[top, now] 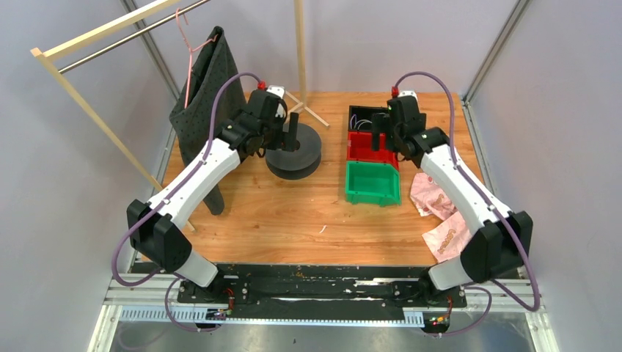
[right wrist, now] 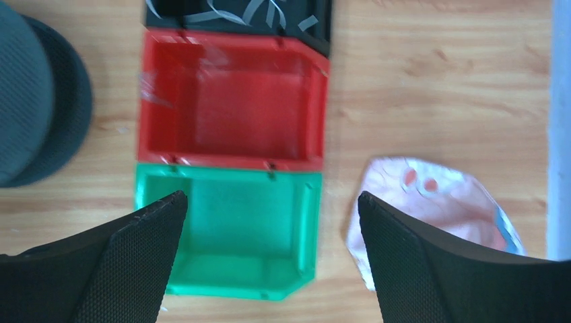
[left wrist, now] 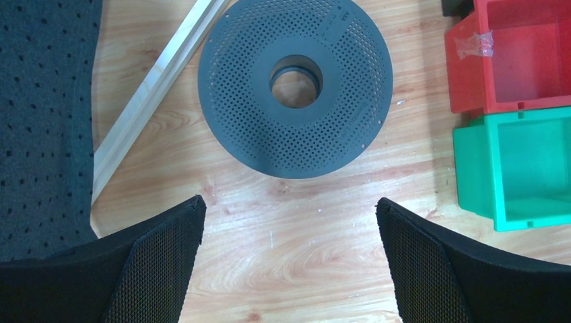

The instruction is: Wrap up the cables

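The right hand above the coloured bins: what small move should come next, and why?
Probably ease forward to the black bin, where the pale cables lie. The right hand is open and empty, above the red bin and green bin, which show no cables.

Pose: left arm (top: 194,176) reaching forward, left gripper (left wrist: 289,205) facing down, fingers wide apart, empty; right arm (top: 462,183) mirrored, right gripper (right wrist: 273,198) likewise spread, empty.

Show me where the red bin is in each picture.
Top external: red bin right of centre, just behind the green bin.
Left wrist: red bin in the top right corner.
Right wrist: red bin upper centre, slightly left.
Shared landmark: the green bin butting against it in every view.
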Controlling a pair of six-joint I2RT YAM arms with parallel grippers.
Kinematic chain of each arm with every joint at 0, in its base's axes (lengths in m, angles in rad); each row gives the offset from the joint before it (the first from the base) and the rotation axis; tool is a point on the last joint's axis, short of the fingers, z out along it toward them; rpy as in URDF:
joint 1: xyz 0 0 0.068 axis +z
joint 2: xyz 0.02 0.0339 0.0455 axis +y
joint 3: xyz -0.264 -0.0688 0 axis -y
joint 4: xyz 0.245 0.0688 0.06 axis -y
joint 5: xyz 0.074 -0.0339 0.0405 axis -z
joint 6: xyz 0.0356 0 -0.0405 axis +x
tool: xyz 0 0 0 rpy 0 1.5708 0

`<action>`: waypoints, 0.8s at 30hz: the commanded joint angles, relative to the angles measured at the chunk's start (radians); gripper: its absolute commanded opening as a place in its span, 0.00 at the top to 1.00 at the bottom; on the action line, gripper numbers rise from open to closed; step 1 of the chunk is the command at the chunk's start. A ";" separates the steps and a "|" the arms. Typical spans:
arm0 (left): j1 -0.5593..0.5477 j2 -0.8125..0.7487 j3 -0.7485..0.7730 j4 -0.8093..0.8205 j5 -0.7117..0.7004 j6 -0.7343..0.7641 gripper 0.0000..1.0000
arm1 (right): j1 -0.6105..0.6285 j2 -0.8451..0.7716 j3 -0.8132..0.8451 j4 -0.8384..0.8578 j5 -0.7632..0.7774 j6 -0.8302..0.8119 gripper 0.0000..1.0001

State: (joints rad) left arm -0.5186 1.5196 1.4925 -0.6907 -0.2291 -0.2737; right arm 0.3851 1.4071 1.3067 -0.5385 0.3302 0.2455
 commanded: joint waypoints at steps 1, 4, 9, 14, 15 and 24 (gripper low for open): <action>0.002 0.012 0.030 -0.034 0.010 -0.015 0.00 | -0.039 0.171 0.179 -0.009 -0.197 0.053 0.02; 0.001 -0.015 0.021 -0.027 0.067 -0.007 0.00 | -0.051 0.326 0.336 -0.012 -0.306 0.109 0.04; 0.001 -0.063 -0.015 -0.021 0.100 -0.012 0.00 | -0.064 0.599 0.632 -0.030 -0.466 0.246 0.09; 0.000 -0.106 -0.064 -0.021 0.097 -0.032 0.00 | -0.070 0.799 0.826 -0.040 -0.497 0.321 0.17; 0.000 -0.113 -0.072 -0.021 0.097 -0.035 0.00 | -0.071 0.823 0.851 -0.040 -0.496 0.330 0.18; 0.000 -0.136 -0.100 -0.021 0.078 -0.037 0.00 | -0.080 0.929 0.939 -0.041 -0.491 0.367 0.42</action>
State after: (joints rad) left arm -0.5186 1.4071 1.4055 -0.7063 -0.1421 -0.3069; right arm 0.3225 2.3230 2.2002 -0.5545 -0.1490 0.5819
